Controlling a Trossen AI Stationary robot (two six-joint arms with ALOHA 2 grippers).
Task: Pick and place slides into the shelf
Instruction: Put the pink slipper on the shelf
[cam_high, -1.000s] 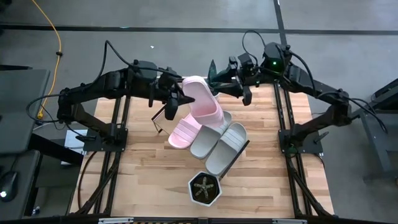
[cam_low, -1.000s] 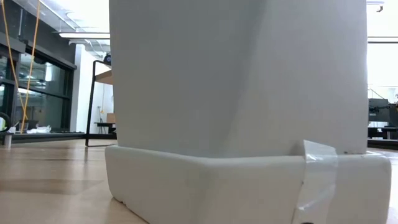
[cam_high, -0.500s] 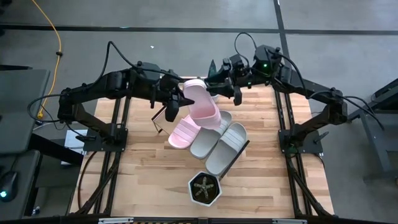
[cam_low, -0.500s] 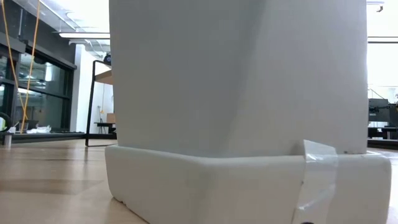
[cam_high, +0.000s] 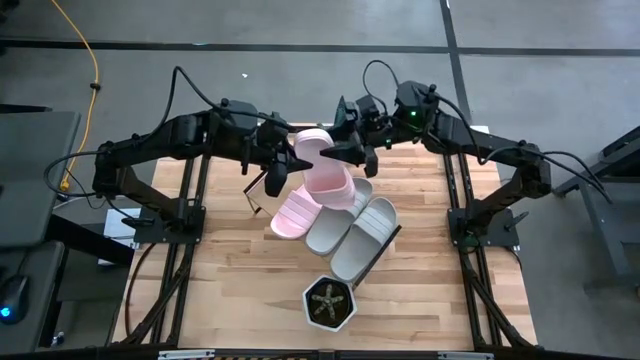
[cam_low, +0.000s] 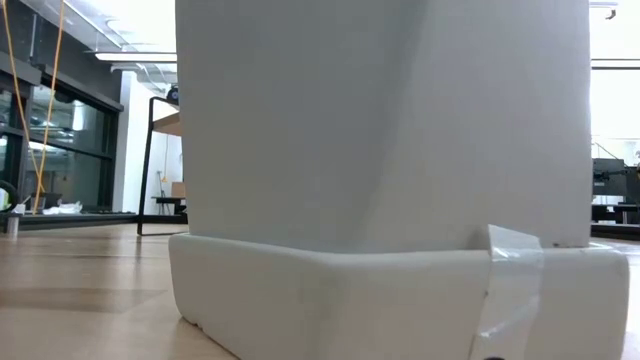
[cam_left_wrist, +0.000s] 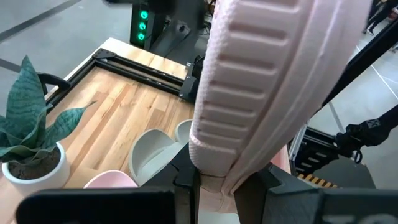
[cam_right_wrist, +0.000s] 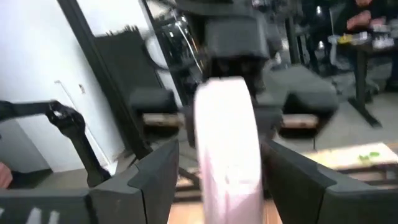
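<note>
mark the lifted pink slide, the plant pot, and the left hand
lifted pink slide (cam_high: 325, 165): high view, on its ribbed strap.
plant pot (cam_high: 329, 304): high view, on the soil inside the rim.
left hand (cam_high: 281, 158): high view, midway between its fingertips at the slide's edge.

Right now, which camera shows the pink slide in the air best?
The high view: the raised pink slide shows whole between the left tool and right tool. The left wrist view shows only its grooved sole up close, the right wrist view a blurry end, the low view nothing.
</note>
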